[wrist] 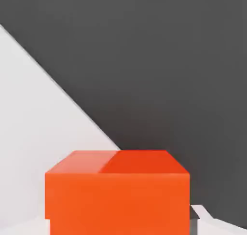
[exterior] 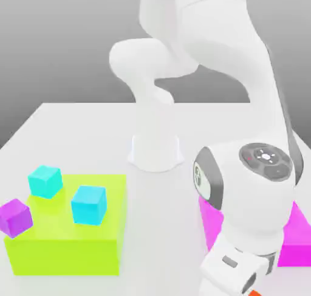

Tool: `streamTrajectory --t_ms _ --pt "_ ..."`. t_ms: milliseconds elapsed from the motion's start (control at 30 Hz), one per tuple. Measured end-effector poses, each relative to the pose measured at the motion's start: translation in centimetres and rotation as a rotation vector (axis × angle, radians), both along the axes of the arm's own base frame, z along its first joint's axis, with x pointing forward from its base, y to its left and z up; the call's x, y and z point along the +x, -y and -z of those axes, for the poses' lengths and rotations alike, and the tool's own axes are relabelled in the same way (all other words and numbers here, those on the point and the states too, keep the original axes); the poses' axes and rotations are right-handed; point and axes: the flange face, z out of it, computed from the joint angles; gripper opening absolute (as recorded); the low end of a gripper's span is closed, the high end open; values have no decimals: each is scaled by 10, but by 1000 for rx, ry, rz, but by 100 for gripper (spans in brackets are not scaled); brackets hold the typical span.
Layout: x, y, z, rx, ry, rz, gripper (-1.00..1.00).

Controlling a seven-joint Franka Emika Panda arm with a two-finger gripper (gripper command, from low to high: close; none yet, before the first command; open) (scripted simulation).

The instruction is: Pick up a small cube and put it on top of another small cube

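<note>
The orange-red small cube [wrist: 117,193] sits closest to the hand camera, its front face and lit top broad in that view, its lower part cut off by the frame edge. The tool [exterior: 252,289] is pressed together on this cube; in the exterior view only a sliver of orange shows at the bottom edge beneath the white hand, and the fingers themselves are hidden behind the wrist housing and cut off by the frame.

Just behind the arm's wrist, a magenta block [exterior: 299,231] lies on the bench [exterior: 79,137], mostly covered by the arm.

Toward the exterior view's left stands a lime-green block [exterior: 67,246] carrying two cyan cubes [exterior: 88,205], well apart from the tool. A purple cube [exterior: 15,217] perches at that block's left corner.

The bench is plain white; the arm's round base [exterior: 155,152] stands on it farther back. Behind is a bare grey backdrop, darker in the hand view.
</note>
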Motion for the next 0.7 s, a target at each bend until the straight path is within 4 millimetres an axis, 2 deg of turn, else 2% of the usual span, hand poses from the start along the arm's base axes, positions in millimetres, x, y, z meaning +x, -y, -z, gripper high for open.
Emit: streamTrajectory --t_ms 100,133,233,333,433,500,700 --pt "0 2 -40 -1 0 3 -100" --pt "0 16 -53 -6 2 32 -100" --pt "-4 81 -86 -29 11 166 -100" --pt "-19 149 -117 -46 16 313 -100" --pt "-47 226 -143 -56 17 493 -100" --pt "-73 275 -158 -57 16 619 -100" --pt "-154 345 -191 -38 10 873 -100"
